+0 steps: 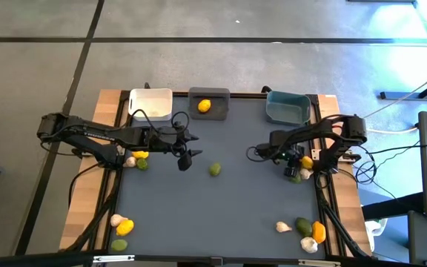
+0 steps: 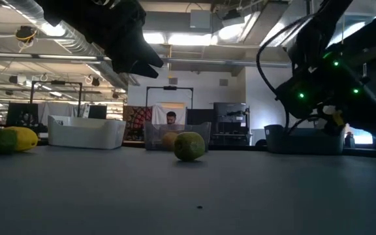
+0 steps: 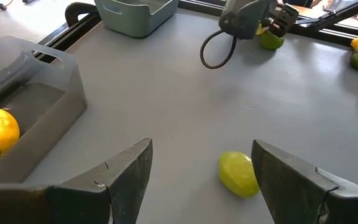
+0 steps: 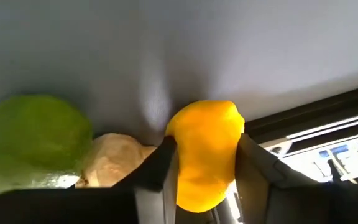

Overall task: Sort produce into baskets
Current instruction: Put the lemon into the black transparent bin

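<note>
From above, the right gripper [image 1: 300, 165] sits at three o'clock on the table [image 1: 221, 208], covering part of a small cluster of produce; yellow, white and green pieces show. The left gripper [image 1: 186, 157] hovers at ten o'clock, a lime [image 1: 215, 170] just beyond it. The grey basket [image 1: 209, 104] at twelve holds a lemon [image 1: 204, 106].

At table height, the right gripper's fingers are hidden behind its body.

The left wrist shows parted, empty fingers [image 3: 126, 174] near the lime.

The right wrist shows fingers [image 4: 160, 165] clamped on a yellow pepper [image 4: 205, 149], a lime and garlic bulb [image 4: 114, 158] touching beside it.
</note>
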Robot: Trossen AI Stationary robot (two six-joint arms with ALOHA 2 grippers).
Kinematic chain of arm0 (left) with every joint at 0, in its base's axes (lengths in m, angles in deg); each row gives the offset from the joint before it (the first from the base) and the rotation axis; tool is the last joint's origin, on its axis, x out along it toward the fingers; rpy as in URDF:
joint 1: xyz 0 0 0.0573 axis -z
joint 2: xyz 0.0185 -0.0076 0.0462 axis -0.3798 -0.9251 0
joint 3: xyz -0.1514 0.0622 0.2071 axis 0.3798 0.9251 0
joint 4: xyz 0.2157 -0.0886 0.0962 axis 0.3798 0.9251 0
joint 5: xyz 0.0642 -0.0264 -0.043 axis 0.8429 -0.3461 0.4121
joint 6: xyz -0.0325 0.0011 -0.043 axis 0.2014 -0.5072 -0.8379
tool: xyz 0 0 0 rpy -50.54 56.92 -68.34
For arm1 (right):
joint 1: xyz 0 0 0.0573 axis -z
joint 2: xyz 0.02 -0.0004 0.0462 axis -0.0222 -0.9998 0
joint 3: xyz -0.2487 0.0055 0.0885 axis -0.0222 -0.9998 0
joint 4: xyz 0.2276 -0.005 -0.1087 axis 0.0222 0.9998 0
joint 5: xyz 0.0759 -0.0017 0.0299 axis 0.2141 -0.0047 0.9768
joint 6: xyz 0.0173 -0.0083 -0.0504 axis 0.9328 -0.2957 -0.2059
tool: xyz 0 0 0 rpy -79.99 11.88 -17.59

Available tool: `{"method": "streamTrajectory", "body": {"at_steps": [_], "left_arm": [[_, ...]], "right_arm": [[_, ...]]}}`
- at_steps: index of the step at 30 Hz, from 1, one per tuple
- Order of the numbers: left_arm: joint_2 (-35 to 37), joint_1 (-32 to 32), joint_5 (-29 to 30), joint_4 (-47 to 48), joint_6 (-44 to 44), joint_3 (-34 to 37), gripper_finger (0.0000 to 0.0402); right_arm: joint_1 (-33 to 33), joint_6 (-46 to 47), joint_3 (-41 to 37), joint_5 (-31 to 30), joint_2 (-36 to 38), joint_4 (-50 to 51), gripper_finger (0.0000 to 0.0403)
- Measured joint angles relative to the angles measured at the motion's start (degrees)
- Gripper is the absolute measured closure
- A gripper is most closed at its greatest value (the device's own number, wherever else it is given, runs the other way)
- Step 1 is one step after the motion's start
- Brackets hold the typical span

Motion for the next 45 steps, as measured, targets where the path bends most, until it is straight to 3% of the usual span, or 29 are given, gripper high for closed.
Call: {"method": "streamTrajectory", "body": {"at_steps": [9, 17, 29, 38, 45], "left_arm": [[0.0, 0.0, 1.49, -0.5, 0.36, 0.0, 0.0133], [0.0, 0.0, 1.49, -1.2, -1.57, 0.0, 0.0133], [-1.0, 0.36, 1.09, -3.52, -5.97, 0.0, 0.0133], [-6.77, 4.42, 0.49, -15.47, -0.05, 0.0, 0.0133], [-9.83, 7.34, 0.48, -26.86, 1.74, -0.02, 0.0133]], "right_arm": [[-0.04, -1.38, 10.37, -2.75, 2.58, 2.59, 0.0296], [-1.56, -3.14, 20.33, -7.62, 6.99, -3.1, 0.0295], [-10.83, -10.2, 23.87, -11.19, 11.98, -30.79, 0.0295], [-15.45, -12.8, 23.87, -11.17, 11.98, -48.03, 0.0294], [-17.66, -14.98, 23.87, -11.13, 11.98, -55.58, 0.0294]]}}
